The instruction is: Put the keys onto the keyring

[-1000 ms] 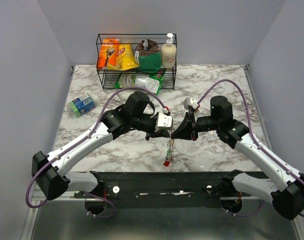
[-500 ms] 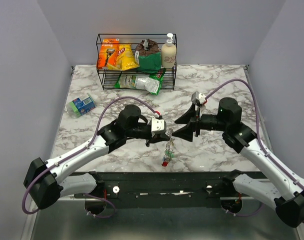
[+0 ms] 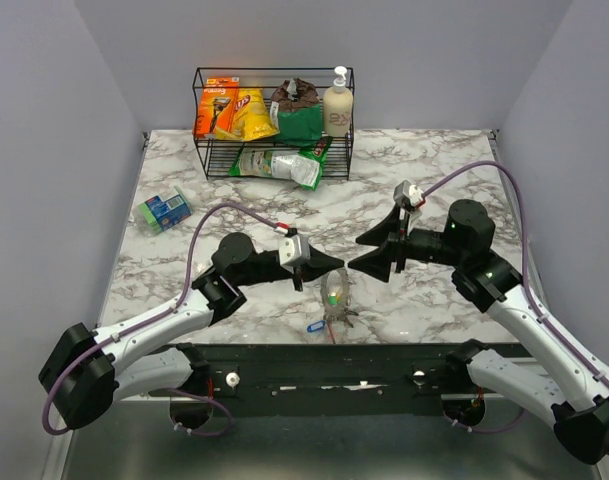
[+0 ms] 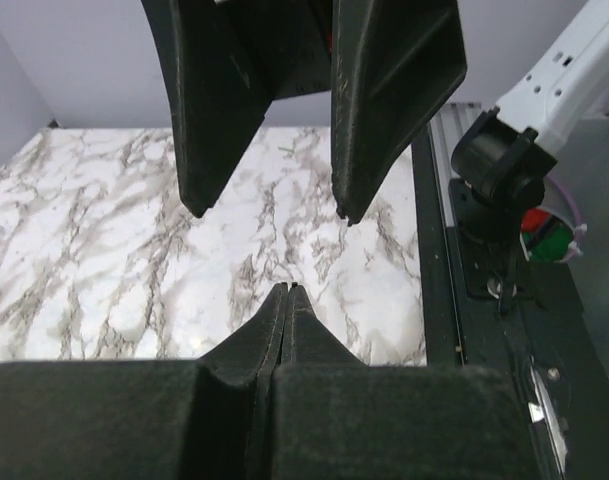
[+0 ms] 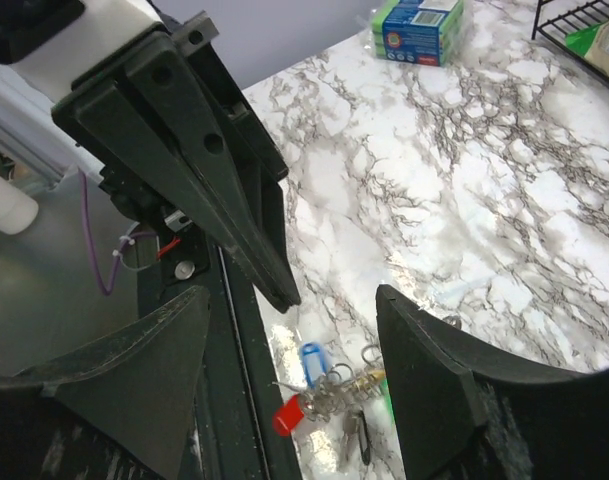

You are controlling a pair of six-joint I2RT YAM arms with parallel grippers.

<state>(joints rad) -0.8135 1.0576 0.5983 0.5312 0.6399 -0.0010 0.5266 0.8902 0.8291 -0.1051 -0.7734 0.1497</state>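
The keys (image 3: 335, 301) hang in a bunch over the marble table, close to its front edge, and my left gripper holds them. In the right wrist view I see a blue key (image 5: 311, 360), a red key (image 5: 289, 413) and a green one (image 5: 387, 395) gathered on the silvery keyring (image 5: 336, 388). My left gripper (image 3: 334, 262) hangs just above and behind the bunch, its jaws shut on the keyring. Opposite it, tip to tip, my right gripper (image 3: 354, 253) stands wide open and empty, and the bunch shows low between its fingers (image 5: 434, 380).
A black wire rack (image 3: 274, 120) with snack bags and a soap bottle stands at the back. A blue-green box (image 3: 164, 210) lies at the left. The black rail (image 3: 364, 360) runs along the front edge.
The bunch hung between the two grippers; now it hangs from the left one alone. My right gripper has opened and risen a little. My left arm has turned its gripper level.
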